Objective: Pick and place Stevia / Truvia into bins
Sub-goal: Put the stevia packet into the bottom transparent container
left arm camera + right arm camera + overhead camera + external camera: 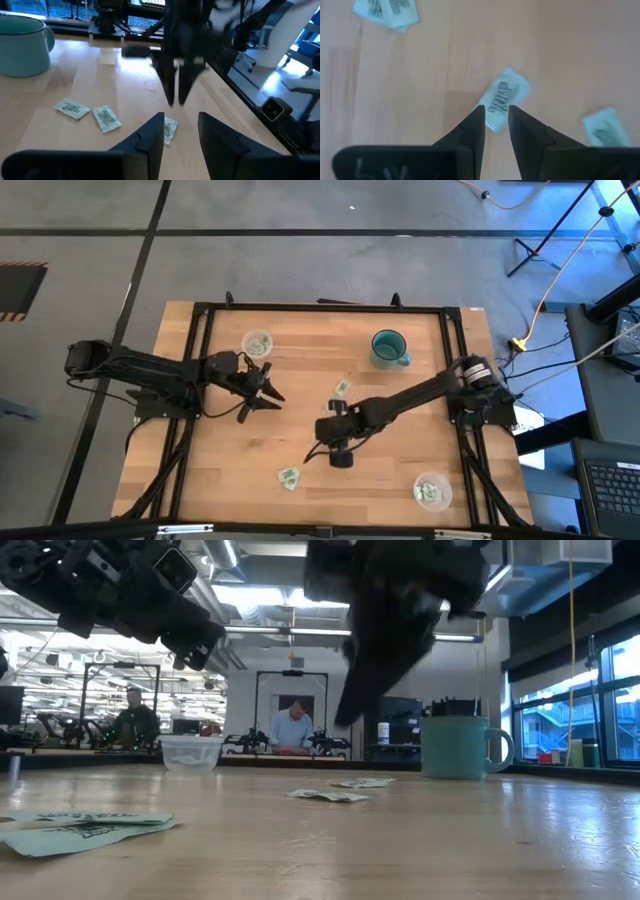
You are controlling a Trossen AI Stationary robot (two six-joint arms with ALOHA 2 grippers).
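Small white-and-green sachets lie flat on the wooden table: one (504, 97) right below my right gripper, a pair (290, 476) near the front edge, and others (72, 107) (106, 118) toward the teal mug. My right gripper (495, 112) hangs at mid-table, pointing down. Its fingers are a narrow gap apart and stand above that sachet, clear of the table in the low view (345, 720). My left gripper (272, 392) hovers open and empty left of centre, pointing toward the right gripper. One clear cup (257, 342) stands at the far left, another (432, 490) at the near right; both hold sachets.
A teal mug (388, 347) with a handle stands at the far right of the table. A black frame (200, 330) runs along the table's edges. Bare wood lies between the two arms and at the near left. People sit in the room behind (292, 730).
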